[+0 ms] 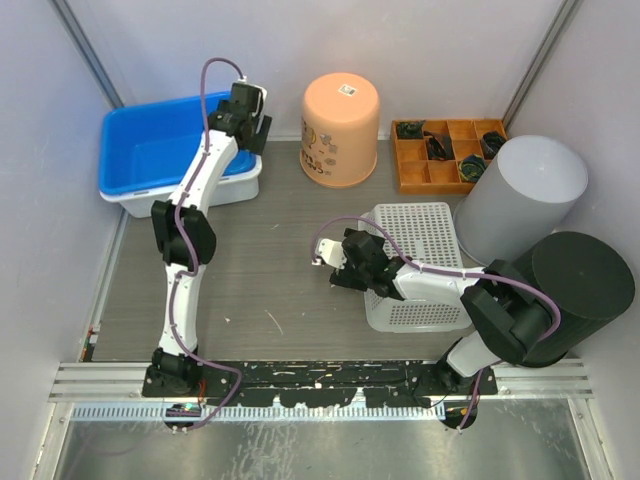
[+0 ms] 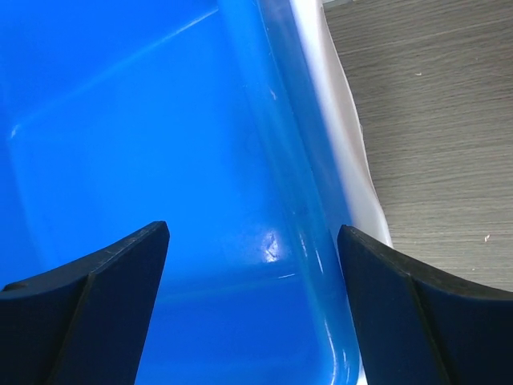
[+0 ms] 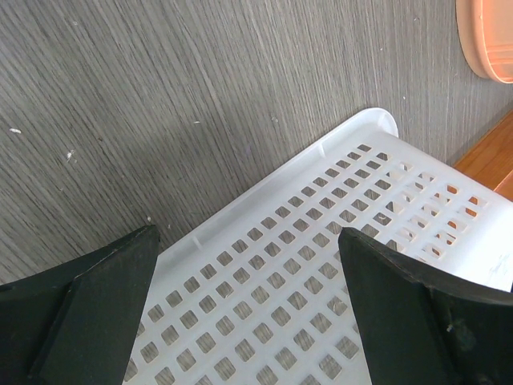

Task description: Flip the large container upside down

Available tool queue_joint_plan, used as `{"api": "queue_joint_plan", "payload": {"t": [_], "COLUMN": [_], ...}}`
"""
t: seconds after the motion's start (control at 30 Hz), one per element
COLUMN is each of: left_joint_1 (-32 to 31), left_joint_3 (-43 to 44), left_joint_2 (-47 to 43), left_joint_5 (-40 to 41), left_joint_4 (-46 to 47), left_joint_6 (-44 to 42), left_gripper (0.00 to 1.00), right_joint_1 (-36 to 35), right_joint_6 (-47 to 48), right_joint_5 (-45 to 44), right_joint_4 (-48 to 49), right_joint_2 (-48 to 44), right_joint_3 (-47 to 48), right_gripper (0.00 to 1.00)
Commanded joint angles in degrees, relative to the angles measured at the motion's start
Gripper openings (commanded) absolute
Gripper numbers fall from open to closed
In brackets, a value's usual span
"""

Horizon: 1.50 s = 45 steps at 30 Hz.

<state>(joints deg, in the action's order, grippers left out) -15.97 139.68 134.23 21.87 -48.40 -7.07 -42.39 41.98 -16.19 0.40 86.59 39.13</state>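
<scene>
Blue tub is sitting at the far left of the counter. I'm seeing the left pincer hanging wide open astride its right wall, gripping nothing. Right pincer is gaping, empty, over the white basket.

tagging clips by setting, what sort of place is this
Probably a robot lab cell: left arm and right arm bolted to a rail, plain walls round the table, tub and basket as props.

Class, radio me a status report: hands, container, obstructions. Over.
Left hand open over rim of blue bin. Right hand open over white basket. Bin upright, unturned. Nothing blocking.
</scene>
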Motion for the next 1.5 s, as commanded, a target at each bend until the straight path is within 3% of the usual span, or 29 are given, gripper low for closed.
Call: {"api": "queue_joint_plan", "payload": {"t": [0.0,0.17,0.3,0.33,0.37,0.53,0.67,1.13,1.47], "left_joint_1": [0.3,0.3,0.2,0.3,0.3,0.2,-0.2,-0.1,-1.2], "left_joint_3": [0.1,-2.3,-3.4,-3.5,-3.5,-2.6,4.1,6.3,15.6], "left_joint_2": [0.8,2.1,3.4,3.8,4.0,4.0,3.0,-23.3,-28.7], "left_joint_5": [2.6,2.6,1.1,0.5,0.1,-4.3,-5.3,-9.7,-7.5], "left_joint_4": [2.5,0.7,-2.6,-3.4,-4.2,-7.4,-12.5,-13.7,-15.9], "left_joint_6": [-2.2,-2.7,-1.2,-0.9,-0.4,-0.1,-3.4,-18.1,-32.7], "left_gripper": [0.84,0.64,0.21,0.05,0.00,0.00,0.00,0.00,0.00], "right_joint_1": [5.2,5.1,5.2,5.2,5.2,5.3,5.4,6.1,10.0], "right_joint_6": [-7.0,-6.9,-6.6,-6.6,-6.5,-6.3,-6.0,-5.9,-3.8], "right_joint_5": [-11.8,-12.0,-12.1,-12.1,-12.1,-12.4,-13.1,-16.1,-18.0], "right_joint_4": [-14.1,-13.5,-13.3,-13.2,-13.2,-12.7,-12.5,-10.3,-6.0], "right_joint_2": [0.6,0.6,0.6,0.6,0.5,0.2,-0.5,-4.2,-11.6], "right_joint_3": [-4.7,-4.8,-4.7,-4.7,-4.7,-4.9,-5.2,-5.5,-5.0], "right_gripper": [1.00,1.00,1.00,1.00,1.00,1.00,1.00,1.00,1.00]}}
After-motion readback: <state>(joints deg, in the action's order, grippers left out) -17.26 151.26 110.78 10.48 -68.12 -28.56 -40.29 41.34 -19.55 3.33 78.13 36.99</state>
